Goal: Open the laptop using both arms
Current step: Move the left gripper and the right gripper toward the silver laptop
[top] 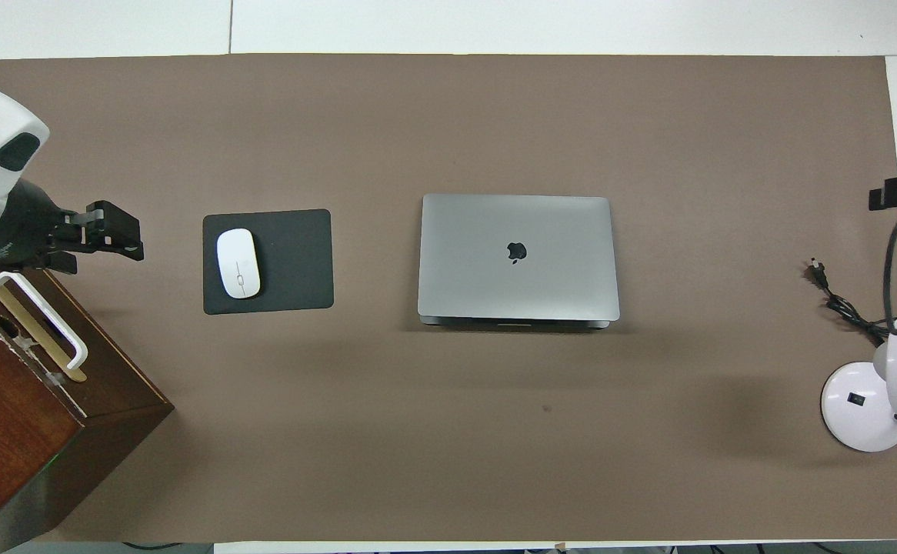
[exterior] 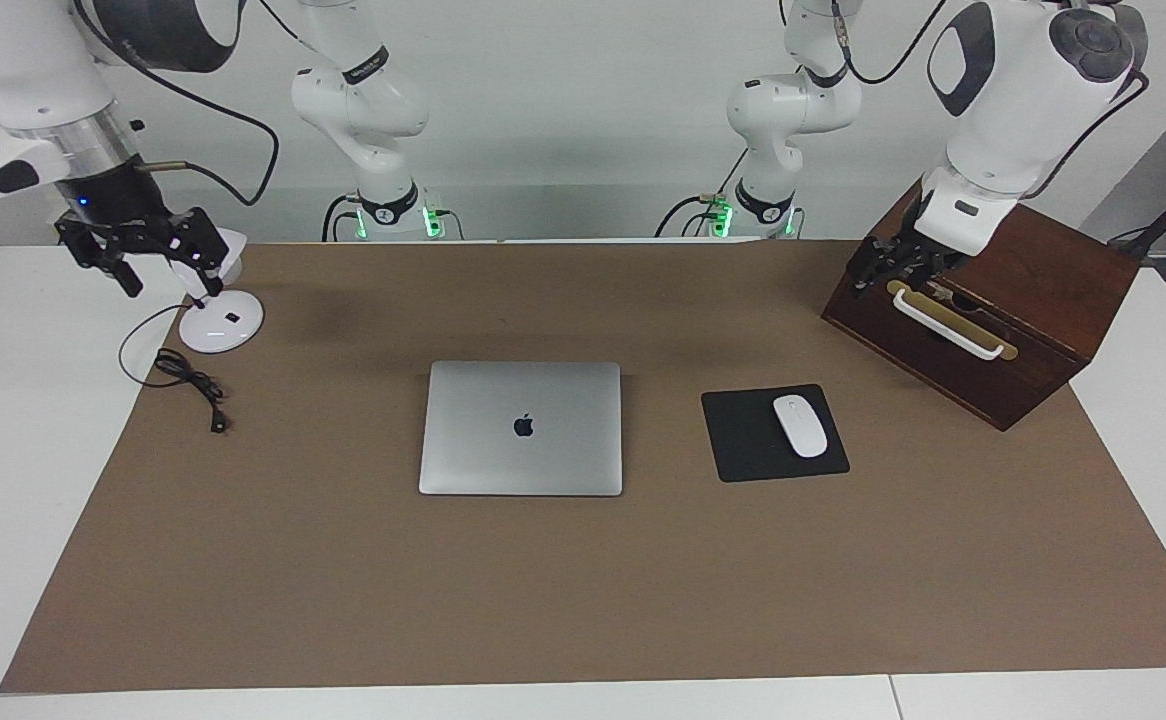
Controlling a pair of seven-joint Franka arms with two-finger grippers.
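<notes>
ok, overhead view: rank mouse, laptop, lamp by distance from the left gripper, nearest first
From the left gripper, raised over the mat beside the wooden box:
1. Mouse, on the black pad, left arm's end.
2. Laptop, closed, mid-table.
3. Lamp, right arm's end.

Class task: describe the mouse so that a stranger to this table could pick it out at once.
Start at the brown mat, then find the closed silver laptop at its middle. Beside it, toward the left arm's end, lies a black mouse pad. The mouse on it is the only small white oval there.

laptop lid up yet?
No, the laptop lies shut and flat on the brown mat, logo up.
</notes>
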